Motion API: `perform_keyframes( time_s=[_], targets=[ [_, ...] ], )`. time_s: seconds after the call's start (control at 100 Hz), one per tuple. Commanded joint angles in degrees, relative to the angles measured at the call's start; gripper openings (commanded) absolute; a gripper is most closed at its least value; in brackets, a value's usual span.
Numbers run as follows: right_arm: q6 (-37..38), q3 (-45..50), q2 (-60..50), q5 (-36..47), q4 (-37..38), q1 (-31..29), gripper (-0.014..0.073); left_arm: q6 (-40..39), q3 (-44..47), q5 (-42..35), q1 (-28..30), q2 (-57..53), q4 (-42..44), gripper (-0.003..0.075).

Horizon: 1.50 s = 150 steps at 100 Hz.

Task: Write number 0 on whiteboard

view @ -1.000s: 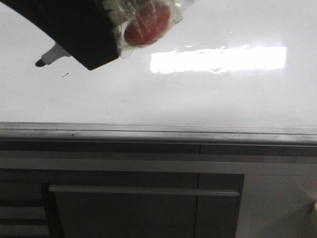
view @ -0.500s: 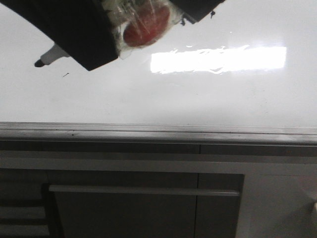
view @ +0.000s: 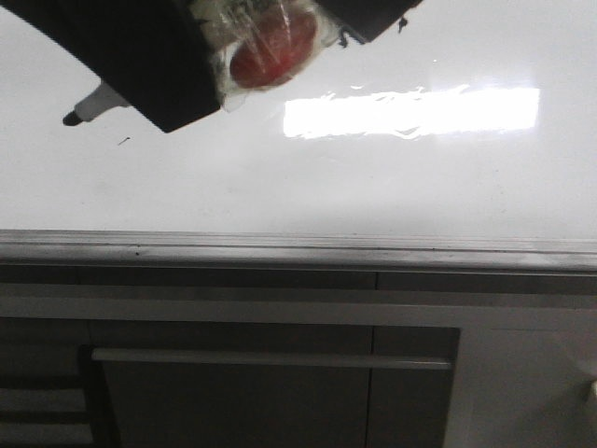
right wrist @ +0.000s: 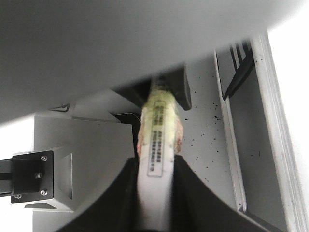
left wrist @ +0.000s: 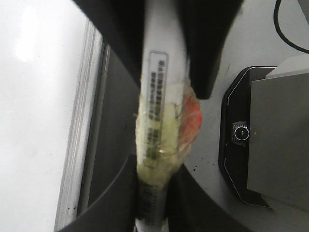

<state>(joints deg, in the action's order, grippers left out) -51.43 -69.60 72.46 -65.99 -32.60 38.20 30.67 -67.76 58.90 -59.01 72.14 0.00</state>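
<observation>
Front view: nearest, a grey cabinet front with a bar handle [view: 270,358] is seen below the silver-grey edge rail of the large glossy white whiteboard [view: 392,187]. Farther on, a white marker wrapped in yellowish tape with a red patch [view: 89,107] is clamped in both the left gripper [left wrist: 154,193] and the right gripper [right wrist: 154,193]. No number 0 is drawn yet; only a tiny speck is seen. The tip should be pressed evenly and one closed oval traced.
</observation>
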Motion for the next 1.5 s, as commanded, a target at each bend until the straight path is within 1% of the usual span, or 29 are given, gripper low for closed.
perform_keyframes(
  time_s=[0.0, 0.33, 0.37, 0.55, 0.63, 0.73, 0.86, 1.06, 1.14, 1.2, 1.49],
  targets=[
    [-0.75, -1.88, -1.23, 1.91, -1.95, -0.06, 0.0110, 0.04, -2.07, -2.26, -0.41, -1.11, -1.13, -0.0020],
    [-0.75, -1.88, -1.23, 1.56, -2.92, -0.06, 0.0117, 0.04, -2.07, -2.16, -0.41, -1.11, -1.13, -0.0020],
    [-0.75, -1.88, -1.23, 1.56, -3.16, -0.06, 0.0129, 0.04, -2.07, -2.16, -0.41, -1.11, -1.13, -0.0020],
    [-0.75, -1.88, -1.23, 2.08, -3.98, -0.06, 0.0244, 0.04, -2.07, -2.16, -0.41, -1.11, -1.13, -0.0020],
    [-0.75, -1.88, -1.23, 3.45, -4.57, -0.06, 0.0245, 0.04, -2.07, -2.16, -0.41, -1.11, -1.13, -0.0020],
    [-0.75, -1.88, -1.23, 3.10, -4.36, -0.06, 0.0244, 0.04, -2.07, -2.16, -0.41, -1.11, -1.02, -0.0020],
    [-0.75, -1.88, -1.23, 2.50, -4.20, -0.06, 0.0207, 0.04, -2.07, -2.16, -0.41, -1.11, -1.02, -0.0020],
    [-0.75, -1.88, -1.23, 2.50, -4.20, -0.06, 0.0063, 0.04, -2.07, -2.16, -0.41, -1.11, -0.93, -0.0020],
    [-0.75, -1.88, -1.23, 2.50, -4.20, -0.06, 0.0028, 0.04, -2.07, -2.16, -0.41, -1.11, -0.93, -0.0020],
    [-0.75, -1.88, -1.23, 2.50, -4.20, -0.06, 0.0017, 0.04, -2.07, -2.16, -0.41, -1.11, -0.93, -0.0020],
    [-0.75, -1.88, -1.23, 2.50, -4.20, -0.06, 0.0017, 0.04, -2.07, -2.16, -0.41, -1.11, -0.93, -0.0015]
  ],
)
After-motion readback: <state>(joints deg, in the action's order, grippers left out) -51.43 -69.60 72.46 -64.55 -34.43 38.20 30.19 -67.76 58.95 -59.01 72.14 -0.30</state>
